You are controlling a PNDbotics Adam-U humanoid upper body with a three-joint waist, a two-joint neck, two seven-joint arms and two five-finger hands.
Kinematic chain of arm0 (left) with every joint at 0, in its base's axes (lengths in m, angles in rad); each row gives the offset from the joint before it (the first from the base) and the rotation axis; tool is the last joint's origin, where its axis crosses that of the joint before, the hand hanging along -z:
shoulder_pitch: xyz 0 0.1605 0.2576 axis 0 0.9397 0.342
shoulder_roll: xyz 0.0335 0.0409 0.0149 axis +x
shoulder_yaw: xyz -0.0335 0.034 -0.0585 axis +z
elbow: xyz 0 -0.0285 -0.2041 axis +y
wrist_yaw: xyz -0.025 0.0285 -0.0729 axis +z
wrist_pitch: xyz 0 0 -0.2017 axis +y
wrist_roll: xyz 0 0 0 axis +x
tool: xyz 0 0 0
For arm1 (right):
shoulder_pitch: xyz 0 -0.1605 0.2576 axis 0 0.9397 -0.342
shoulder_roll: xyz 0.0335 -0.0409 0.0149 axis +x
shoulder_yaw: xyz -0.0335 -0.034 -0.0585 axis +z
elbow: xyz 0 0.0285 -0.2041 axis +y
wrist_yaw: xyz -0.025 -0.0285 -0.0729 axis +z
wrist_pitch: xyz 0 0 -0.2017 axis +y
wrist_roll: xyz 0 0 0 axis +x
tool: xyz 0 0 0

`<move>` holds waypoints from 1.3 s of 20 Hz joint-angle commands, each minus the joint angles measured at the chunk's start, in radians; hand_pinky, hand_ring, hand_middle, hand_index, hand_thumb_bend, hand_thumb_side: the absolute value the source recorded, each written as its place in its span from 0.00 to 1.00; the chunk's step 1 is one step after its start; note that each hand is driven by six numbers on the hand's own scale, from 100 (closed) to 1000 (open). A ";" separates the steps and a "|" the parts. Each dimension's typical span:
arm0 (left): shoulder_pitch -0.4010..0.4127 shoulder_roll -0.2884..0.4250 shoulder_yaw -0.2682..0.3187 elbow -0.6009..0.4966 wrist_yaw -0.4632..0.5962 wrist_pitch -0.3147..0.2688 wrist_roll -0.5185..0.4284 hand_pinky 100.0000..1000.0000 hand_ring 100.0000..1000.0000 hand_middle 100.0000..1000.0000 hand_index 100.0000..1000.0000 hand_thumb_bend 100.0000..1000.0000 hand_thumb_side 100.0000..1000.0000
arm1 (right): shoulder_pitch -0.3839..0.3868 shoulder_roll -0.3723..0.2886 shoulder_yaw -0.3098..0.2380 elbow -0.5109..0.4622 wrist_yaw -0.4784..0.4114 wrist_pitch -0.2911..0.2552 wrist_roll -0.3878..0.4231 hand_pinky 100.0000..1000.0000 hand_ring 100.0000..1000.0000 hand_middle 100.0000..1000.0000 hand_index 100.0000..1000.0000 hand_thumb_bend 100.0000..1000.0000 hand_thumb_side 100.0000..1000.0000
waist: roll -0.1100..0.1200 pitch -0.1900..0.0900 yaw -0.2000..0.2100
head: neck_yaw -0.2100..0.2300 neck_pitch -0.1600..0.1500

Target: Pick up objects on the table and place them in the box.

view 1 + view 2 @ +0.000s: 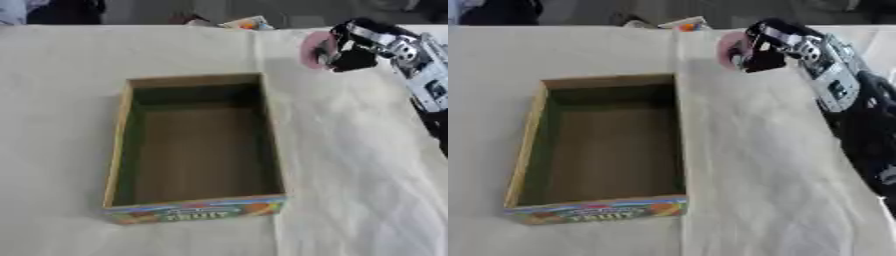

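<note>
Gripping a round, flat pink object, the right hand curls round it beyond the box, a brown open carton with colourful printed front.

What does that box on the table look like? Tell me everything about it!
The box is an open rectangular cardboard tray with no lid. Its inside looks plain brown and empty, with greenish shadowed walls. The near outer side is printed in bright colours with lettering too blurred to read. It sits flat on the cream cloth, long side running away from the robot. Nothing touches it but the cloth.
</note>
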 commanded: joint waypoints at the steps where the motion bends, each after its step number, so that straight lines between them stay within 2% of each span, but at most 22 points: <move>1: -0.005 0.010 0.003 -0.020 -0.002 0.002 0.002 0.44 0.52 0.51 0.61 0.00 0.89 | -0.013 -0.054 0.014 -0.099 -0.040 0.011 -0.020 0.47 0.69 0.56 0.66 0.00 0.46 | 0.000 -0.032 -0.002 | 0.003 0.009; 10: 0.003 0.013 0.003 -0.020 0.003 0.001 0.009 0.44 0.52 0.51 0.61 0.00 0.88 | -0.020 -0.081 0.109 -0.429 -0.087 0.052 -0.014 0.46 0.68 0.55 0.62 0.00 0.50 | 0.000 -0.070 -0.019 | 0.015 0.032; 15: 0.004 0.015 0.005 -0.020 0.007 -0.004 0.019 0.43 0.52 0.51 0.61 0.00 0.87 | -0.034 -0.020 0.147 -0.590 -0.096 0.112 0.028 0.46 0.68 0.54 0.62 0.00 0.53 | 0.002 -0.096 -0.029 | 0.027 0.056; 20: 0.002 0.019 0.013 -0.020 0.010 -0.020 0.043 0.43 0.51 0.50 0.61 0.00 0.86 | -0.033 0.084 0.158 -0.646 -0.105 0.159 0.075 0.44 0.65 0.54 0.62 0.00 0.53 | 0.002 -0.116 -0.034 | 0.031 0.079; 23: -0.001 0.023 0.018 -0.020 0.010 -0.033 0.062 0.42 0.50 0.50 0.61 0.00 0.86 | -0.023 0.148 0.166 -0.648 -0.097 0.175 0.095 0.43 0.61 0.53 0.62 0.00 0.53 | 0.001 -0.123 -0.031 | 0.028 0.087; 26: -0.002 0.024 0.019 -0.020 0.009 -0.041 0.073 0.42 0.50 0.50 0.61 0.00 0.86 | -0.004 0.207 0.173 -0.636 -0.075 0.185 0.109 0.43 0.61 0.53 0.63 0.00 0.52 | 0.000 -0.126 -0.027 | 0.028 0.089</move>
